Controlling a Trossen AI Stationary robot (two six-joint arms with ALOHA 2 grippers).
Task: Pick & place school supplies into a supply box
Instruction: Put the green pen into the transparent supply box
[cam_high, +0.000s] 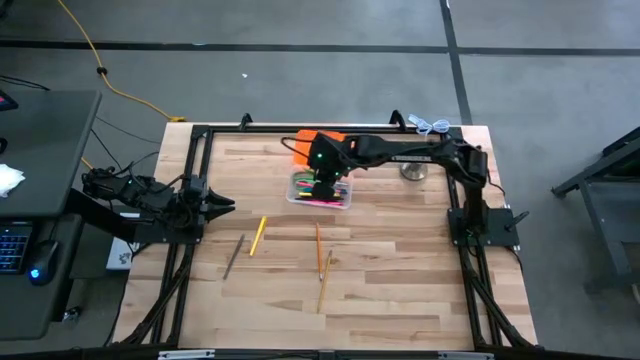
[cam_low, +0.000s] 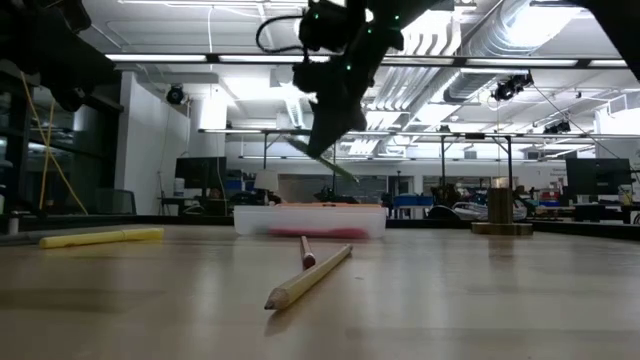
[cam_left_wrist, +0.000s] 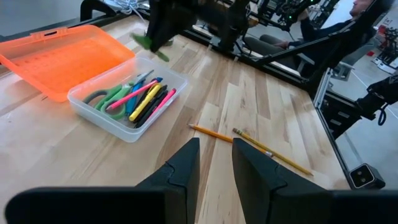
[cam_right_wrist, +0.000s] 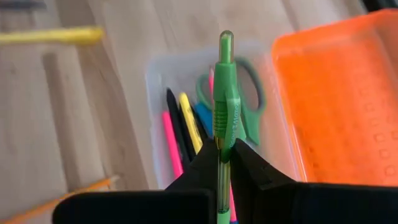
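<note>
1. Left gripper (cam_high: 228, 205) waits at the worktop's (cam_high: 400, 290) left edge, jaws parted, empty.
2. Yellow marker (cam_high: 257, 235), grey pen (cam_high: 233, 256) and pencils (cam_high: 322, 270) lie loose on the worktop.
3. Box (cam_high: 320, 192), orange lid (cam_high: 308, 146) open, holds scissors (cam_right_wrist: 249, 99) and pens.
4. Right gripper (cam_right_wrist: 222, 149) hangs above the box, jaws clenched on a green pen (cam_right_wrist: 225, 93).
5. Metal bell (cam_high: 412, 171) stands right of the box, apart.
</note>
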